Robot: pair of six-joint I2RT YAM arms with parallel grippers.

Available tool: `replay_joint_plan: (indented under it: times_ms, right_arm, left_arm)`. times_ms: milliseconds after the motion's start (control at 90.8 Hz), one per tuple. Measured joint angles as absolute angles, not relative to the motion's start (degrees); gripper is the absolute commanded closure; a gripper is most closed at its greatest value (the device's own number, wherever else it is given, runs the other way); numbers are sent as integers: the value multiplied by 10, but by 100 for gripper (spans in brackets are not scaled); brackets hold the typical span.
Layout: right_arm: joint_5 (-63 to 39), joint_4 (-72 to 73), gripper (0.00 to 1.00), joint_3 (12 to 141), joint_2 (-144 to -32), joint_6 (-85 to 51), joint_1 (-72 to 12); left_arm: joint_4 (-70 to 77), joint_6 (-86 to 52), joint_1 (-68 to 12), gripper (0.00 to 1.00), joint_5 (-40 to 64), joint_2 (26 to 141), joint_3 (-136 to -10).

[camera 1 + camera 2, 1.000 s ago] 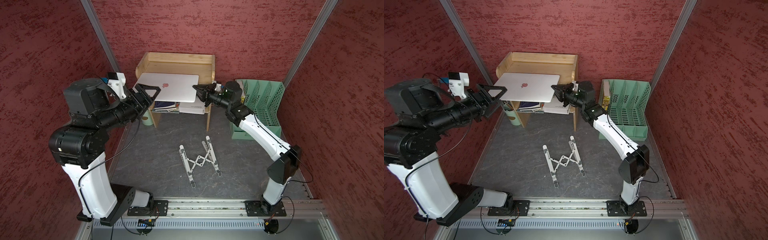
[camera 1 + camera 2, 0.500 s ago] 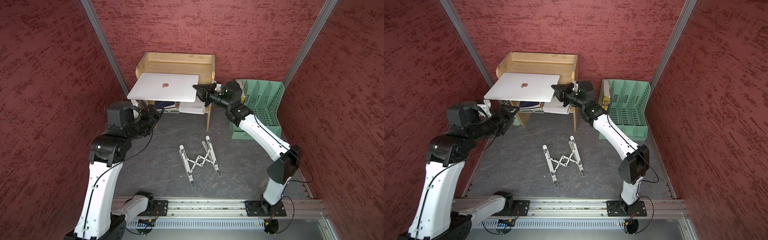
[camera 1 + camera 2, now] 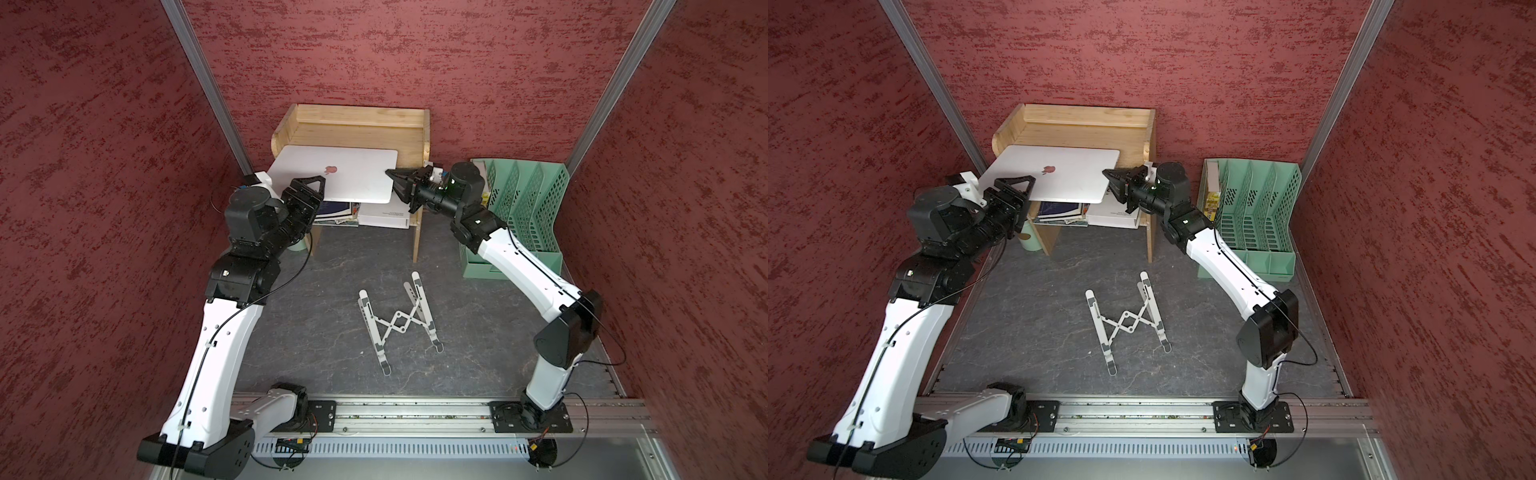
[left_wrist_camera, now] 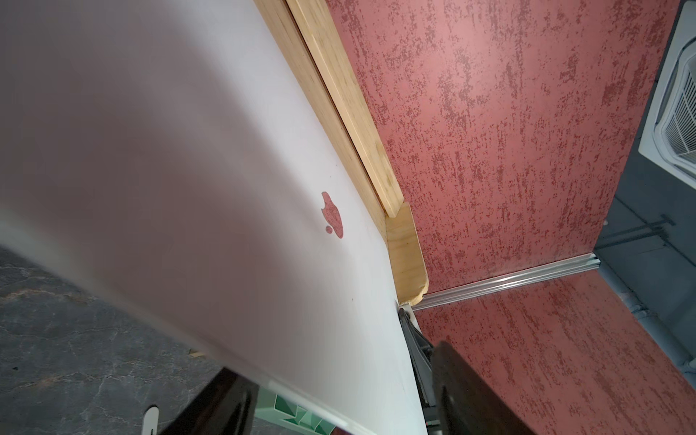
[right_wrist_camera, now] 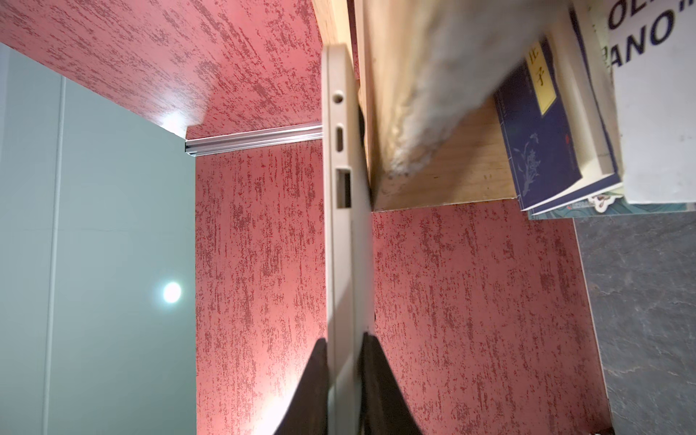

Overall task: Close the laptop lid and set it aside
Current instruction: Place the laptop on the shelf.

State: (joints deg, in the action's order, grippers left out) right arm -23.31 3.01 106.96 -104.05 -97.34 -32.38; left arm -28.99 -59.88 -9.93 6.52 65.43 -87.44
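The laptop [image 3: 353, 183] [image 3: 1067, 178] is a slim silver-white slab with its lid [image 4: 188, 150] shut flat and the reddish apple logo facing up. Its far part lies over the top of the wooden shelf [image 3: 357, 124], and the rest juts out toward me. My right gripper [image 3: 390, 178] [image 5: 342, 346] is shut on the laptop's right edge [image 5: 341, 226], one finger above and one below. My left gripper [image 3: 318, 189] [image 4: 339, 395] is open at the front left corner. Its fingers [image 4: 463, 384] straddle the laptop's edge with gaps on both sides.
Books [image 3: 382, 214] lie on the shelf's lower level under the laptop. A white scissor-fold stand [image 3: 399, 324] lies on the dark floor mat in the middle. A green file rack [image 3: 528, 208] stands at the right and a pale green cup [image 3: 1030, 241] by the shelf's left leg. Red walls enclose the space.
My left arm dropped away below the laptop half a second ago and has come back up to its front left corner, jaws slightly narrower. The right gripper's hold has not changed.
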Motion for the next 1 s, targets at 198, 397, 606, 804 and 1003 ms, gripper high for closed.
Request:
replay_joint_plan:
  times_ms: [198, 397, 606, 804, 1003]
  right_arm:
    - [-233, 30, 100, 1070, -1040, -976, -324]
    - [-229, 25, 100, 1067, -1042, -978, -325]
    - [-224, 40, 59, 1067, -1048, -985, -322]
    - [-227, 48, 35, 1075, -1048, -999, -320]
    - [-232, 34, 30, 1096, -1048, -988, -313]
  left_arm:
    - [-236, -622, -101, 67, 60, 686, -858]
    - [-169, -700, -103, 100, 43, 707, -863]
    - [-160, -709, -111, 100, 31, 724, -872]
    - [-151, -700, -133, 100, 29, 741, -882]
    - [-135, -702, -159, 100, 11, 751, -885]
